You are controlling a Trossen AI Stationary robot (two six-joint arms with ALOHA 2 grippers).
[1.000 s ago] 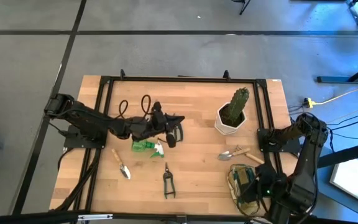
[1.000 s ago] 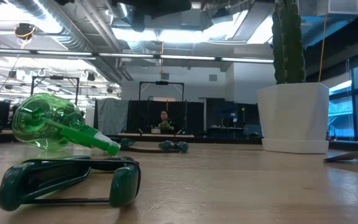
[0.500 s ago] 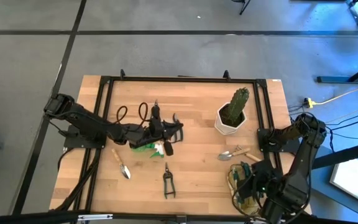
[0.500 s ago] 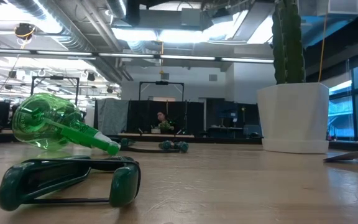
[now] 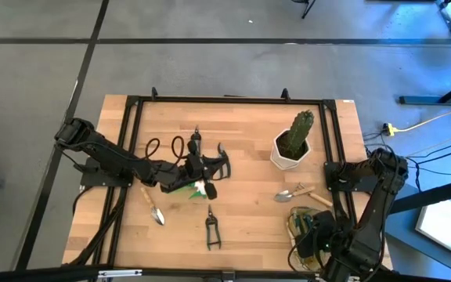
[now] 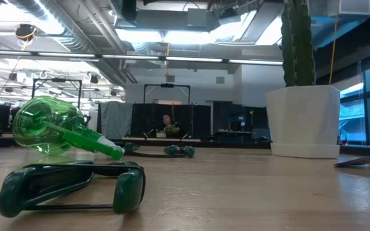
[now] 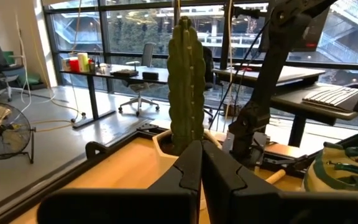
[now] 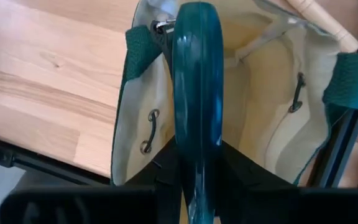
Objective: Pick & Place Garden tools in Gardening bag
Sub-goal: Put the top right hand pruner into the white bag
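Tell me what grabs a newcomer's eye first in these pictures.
The tall cactus in its white pot stands out at the table's far right. At mid-table the left gripper hovers shut over the green spray bottle lying on its side. At the near right corner the right gripper holds a teal-handled tool above the open gardening bag.

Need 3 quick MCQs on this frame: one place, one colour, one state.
1. The gardening bag sits at:
A. the right front corner
B. the table's middle
C. beside the left arm

2. The spray bottle is:
A. red
B. green
C. white

3. The right claw is:
A. wide open
B. shut, empty
C. shut on a dark green handle

Key:
1 A: the high view shows it by the right arm, near the table's front edge.
2 B: green in the low view.
3 C: the right wrist view shows the handle clamped over the open bag.
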